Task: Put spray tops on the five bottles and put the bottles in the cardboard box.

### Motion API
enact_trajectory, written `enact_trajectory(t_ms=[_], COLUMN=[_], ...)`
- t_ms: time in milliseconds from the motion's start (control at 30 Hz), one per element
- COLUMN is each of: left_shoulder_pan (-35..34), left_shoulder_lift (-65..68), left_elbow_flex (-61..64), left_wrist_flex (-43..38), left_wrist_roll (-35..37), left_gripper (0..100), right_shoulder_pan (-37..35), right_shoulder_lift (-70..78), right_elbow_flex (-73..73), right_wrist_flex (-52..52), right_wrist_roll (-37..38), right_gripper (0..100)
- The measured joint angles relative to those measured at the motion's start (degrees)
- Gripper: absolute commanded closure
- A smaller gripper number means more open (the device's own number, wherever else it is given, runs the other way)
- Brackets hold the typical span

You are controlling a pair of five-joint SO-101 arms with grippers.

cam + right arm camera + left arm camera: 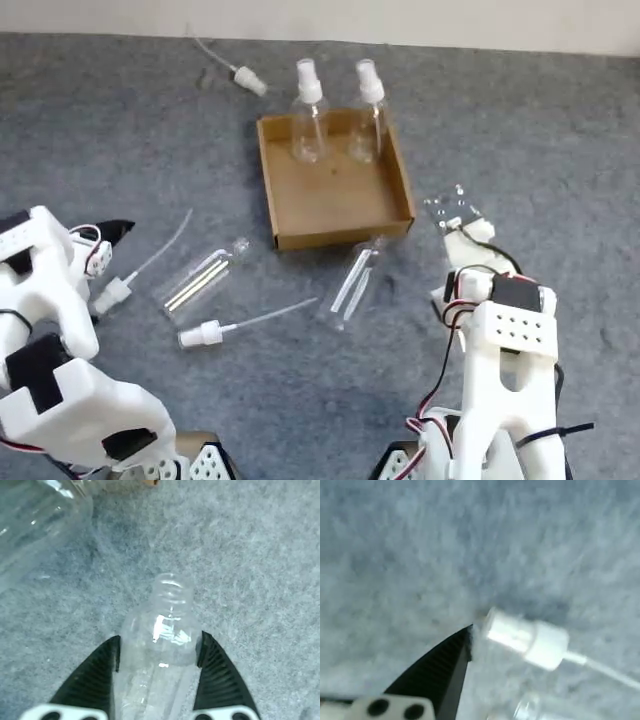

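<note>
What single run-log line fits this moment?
cardboard box: two capped bottles | right end effector: gripping uncapped bottle | left end effector: at spray top

Grey felt table bears cardboard box, loose bottles, spray tops.

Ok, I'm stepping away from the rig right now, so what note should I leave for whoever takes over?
Left tool: beside a loose white spray top; open.
Right tool: shut on an uncapped clear plastic bottle.
Done: two capped bottles stand in the brown cardboard box.
To do: two uncapped bottles lie between the box and the arms, and two more spray tops lie loose. Cap three bottles, box three.
</note>
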State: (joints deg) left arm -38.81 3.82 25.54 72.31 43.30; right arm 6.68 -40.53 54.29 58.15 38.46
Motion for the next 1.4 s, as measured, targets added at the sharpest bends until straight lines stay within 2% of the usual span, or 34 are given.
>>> enact_trajectory(t_ms=[100, 167, 367, 567, 800, 1033, 1200, 1400], left_shoulder_pan=[0.09, 1.05, 3.34, 3.25, 3.25, 1.32, 1.14, 1.05], left_shoulder_lift=[0.0, 0.0, 0.97, 11.52, 19.69, 21.89, 22.15, 22.24], left_elbow_flex=[-3.52, -4.48, -4.84, -6.77, -14.77, -20.4, -26.2, -29.54], left_wrist_flex=[8.53, 10.99, 5.89, -0.35, 2.2, 6.59, 8.97, 9.32], left_wrist_roll=[0.0, 0.0, 3.16, 4.66, 5.1, 4.57, -0.26, -0.79], left_gripper=[44, 44, 44, 44, 44, 44, 57, 66], right_shoulder_pan=[-0.09, -0.09, -0.09, -0.09, -0.09, -0.09, -0.09, -0.09], right_shoulder_lift=[0.0, 0.0, 0.0, 0.0, 0.0, 0.0, 0.0, 0.0], right_elbow_flex=[0.0, 0.0, 0.0, 0.0, 0.0, 0.0, 0.0, 0.0], right_wrist_flex=[0.0, 0.0, 0.0, 0.0, 0.0, 0.0, 0.0, 0.0], right_wrist_roll=[0.0, 0.0, 0.0, 0.0, 0.0, 0.0, 0.0, 0.0], right_gripper=[99.5, 99.5, 99.5, 99.5, 99.5, 99.5, 99.5, 99.5])
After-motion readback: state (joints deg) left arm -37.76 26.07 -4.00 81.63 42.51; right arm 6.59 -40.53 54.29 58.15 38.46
